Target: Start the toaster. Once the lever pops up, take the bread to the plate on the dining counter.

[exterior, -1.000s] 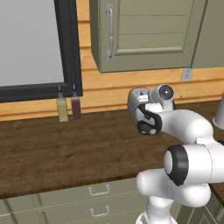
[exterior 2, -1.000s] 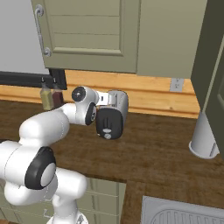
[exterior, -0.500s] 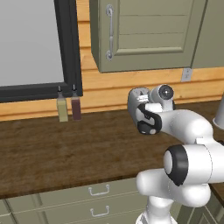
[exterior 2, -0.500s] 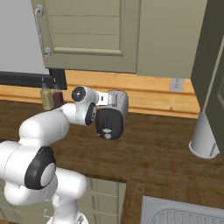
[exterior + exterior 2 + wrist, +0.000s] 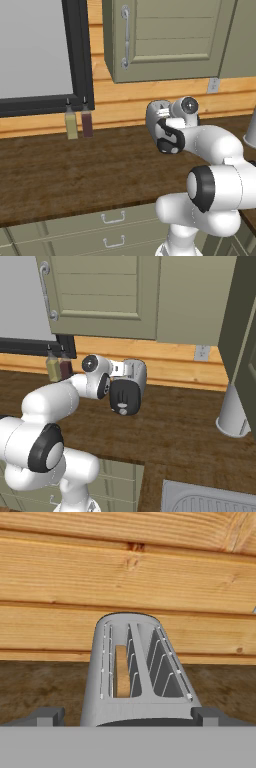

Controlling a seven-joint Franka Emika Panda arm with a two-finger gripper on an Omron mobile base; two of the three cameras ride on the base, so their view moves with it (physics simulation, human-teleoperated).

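The silver-grey toaster (image 5: 135,376) stands on the dark wood counter by the wooden wall, its black end panel with the round knob (image 5: 123,411) facing the room. From above, the toaster (image 5: 137,677) shows two slots, and the tan bread (image 5: 121,671) sits deep in the left one. My gripper (image 5: 129,718) is open over the toaster's near end, with one fingertip (image 5: 47,716) on each side. In the left base view my wrist covers part of the toaster (image 5: 157,114). The plate and the dining counter are out of view.
Two small bottles (image 5: 72,125) (image 5: 87,122) stand against the wall under the black window frame. A grey cylinder (image 5: 233,413) stands at the right, and a sink drainboard (image 5: 210,501) lies in front of it. Cabinet doors hang above the counter (image 5: 75,170), grey-green drawers below.
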